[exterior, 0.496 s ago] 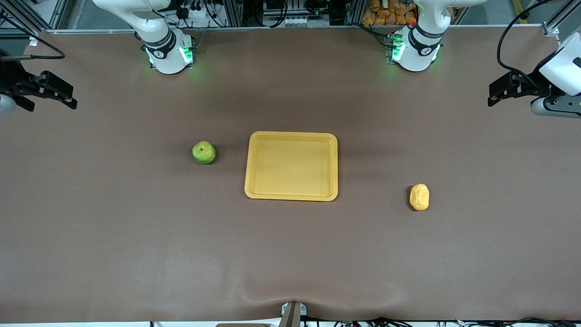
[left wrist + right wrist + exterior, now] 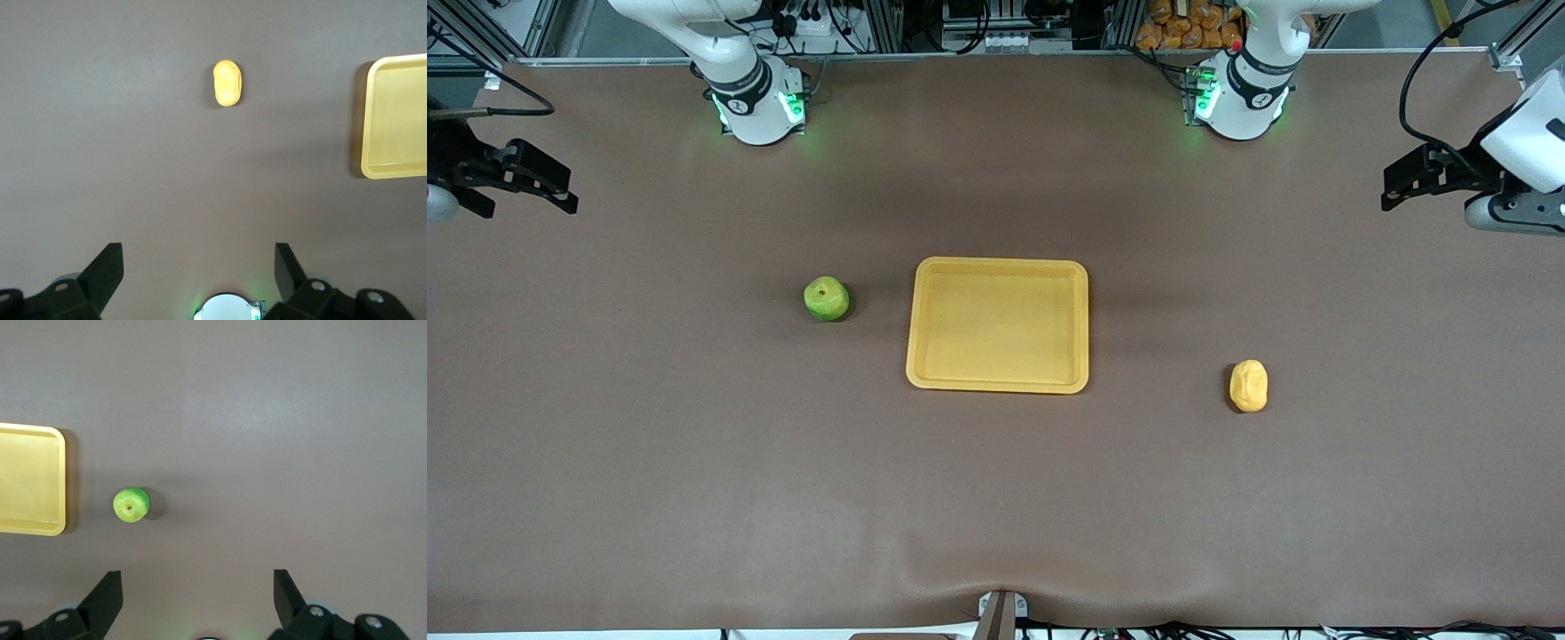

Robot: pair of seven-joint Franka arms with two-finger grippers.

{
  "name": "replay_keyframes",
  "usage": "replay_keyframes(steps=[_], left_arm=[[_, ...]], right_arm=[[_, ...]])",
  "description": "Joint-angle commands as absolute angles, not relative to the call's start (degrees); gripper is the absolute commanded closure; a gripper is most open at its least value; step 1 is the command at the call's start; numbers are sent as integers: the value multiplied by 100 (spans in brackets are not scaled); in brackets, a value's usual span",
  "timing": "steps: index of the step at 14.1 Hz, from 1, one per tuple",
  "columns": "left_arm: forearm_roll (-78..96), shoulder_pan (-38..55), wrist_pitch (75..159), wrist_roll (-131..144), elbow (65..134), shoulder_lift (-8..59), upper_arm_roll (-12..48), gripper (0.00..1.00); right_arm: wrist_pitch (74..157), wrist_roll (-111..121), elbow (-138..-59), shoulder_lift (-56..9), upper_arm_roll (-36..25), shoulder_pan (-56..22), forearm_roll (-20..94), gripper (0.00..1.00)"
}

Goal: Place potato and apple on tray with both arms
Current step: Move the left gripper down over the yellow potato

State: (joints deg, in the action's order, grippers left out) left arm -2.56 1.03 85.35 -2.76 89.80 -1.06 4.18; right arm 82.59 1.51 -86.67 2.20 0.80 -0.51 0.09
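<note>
Nearest the front camera, the potato [image 2: 1248, 386] lay on the bare table [image 2: 996, 498], toward the left arm's end, well apart from the tray [image 2: 998, 384]. In the left wrist view the potato [image 2: 227, 83] showed as a lumpy oval w/ the tray's [image 2: 367, 120] rim at the frame edge.

A bit farther from the camera, the tray sat mid-table, flat, nothing in it. The apple [image 2: 826, 299] stood beside the tray toward the right arm's end, near but not touching, stem dimple up. Right wrist view: apple [image 2: 131, 504] just off the tray [image 2: 59, 483] corner, a gap of table btwn them.

Farther still, both grippers hung high over the table ends. Left gripper [image 2: 1399, 184] was over the left arm's end of the table, fingers [image 2: 107, 270] spread wide, holding nothing. Right gripper [image 2: 560, 191] was over the right arm's end, fingers [image 2: 105, 595] also spread wide, empty.

Farthest, the two arm bases [image 2: 758, 107] stood at the table edge, lit green.
</note>
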Motion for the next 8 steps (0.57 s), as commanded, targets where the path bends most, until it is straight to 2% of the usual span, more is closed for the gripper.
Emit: replay_keyframes(steps=[1,8], left_arm=[[-228,26,8543,-369,8859,306,440,0],[-211,35,9289,-281,9000,1211,431,0]], right_arm=[[8244,193,-8710,325,123,0,-79,0],[8253,211,-8710,308,123,-9,-88,0]])
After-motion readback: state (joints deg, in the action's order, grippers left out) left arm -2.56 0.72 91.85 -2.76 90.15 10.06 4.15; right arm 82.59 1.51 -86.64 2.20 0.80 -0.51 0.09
